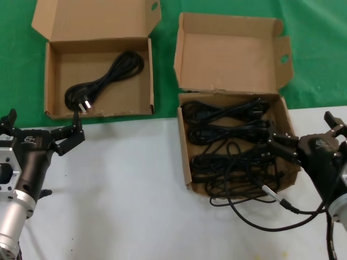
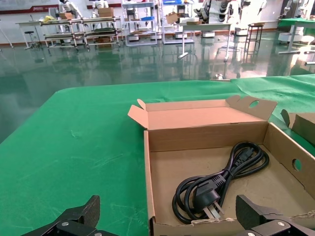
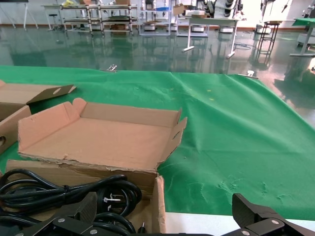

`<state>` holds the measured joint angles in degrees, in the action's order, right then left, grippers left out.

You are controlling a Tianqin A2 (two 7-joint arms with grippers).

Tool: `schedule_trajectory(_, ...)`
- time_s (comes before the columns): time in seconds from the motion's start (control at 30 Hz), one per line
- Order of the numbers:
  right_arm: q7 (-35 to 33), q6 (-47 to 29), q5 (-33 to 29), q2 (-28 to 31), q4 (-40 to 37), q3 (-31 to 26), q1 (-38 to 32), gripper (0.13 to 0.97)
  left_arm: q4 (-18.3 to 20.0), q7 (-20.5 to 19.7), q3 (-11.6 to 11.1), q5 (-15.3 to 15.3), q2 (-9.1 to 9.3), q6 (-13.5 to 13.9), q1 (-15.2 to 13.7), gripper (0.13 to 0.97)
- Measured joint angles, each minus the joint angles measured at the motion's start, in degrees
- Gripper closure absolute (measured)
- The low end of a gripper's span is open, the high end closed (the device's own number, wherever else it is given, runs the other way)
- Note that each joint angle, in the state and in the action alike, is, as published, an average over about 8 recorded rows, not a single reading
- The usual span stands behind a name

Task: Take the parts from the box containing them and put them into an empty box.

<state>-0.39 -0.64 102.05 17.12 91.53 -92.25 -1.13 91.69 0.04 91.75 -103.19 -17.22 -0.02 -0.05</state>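
Right pincer (image 1: 279, 145), wide open and holding nothing, hovers over the right edge of the ragged square cardboard box (image 1: 187, 162). Coiled black power cords (image 1: 227, 132) lie just left of it, long axes left-right. Left pincer (image 1: 68, 140) open, idle.

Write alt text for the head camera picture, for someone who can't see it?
Two open cardboard boxes sit on a table: the left box holds one coiled black power cord, while the right box is packed with several cords, some spilling over its front edge. The left gripper hangs open near the left box, and the right gripper is open at the full box.
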Motion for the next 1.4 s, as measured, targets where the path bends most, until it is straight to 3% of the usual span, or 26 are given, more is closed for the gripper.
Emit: schedule_trajectory(1.4, 0.0, 0.0, 0.0, 0.0, 0.0, 0.0, 0.0, 0.129, 0.0, 0.0, 0.0, 0.0, 0.0, 0.0, 0.0, 0.132)
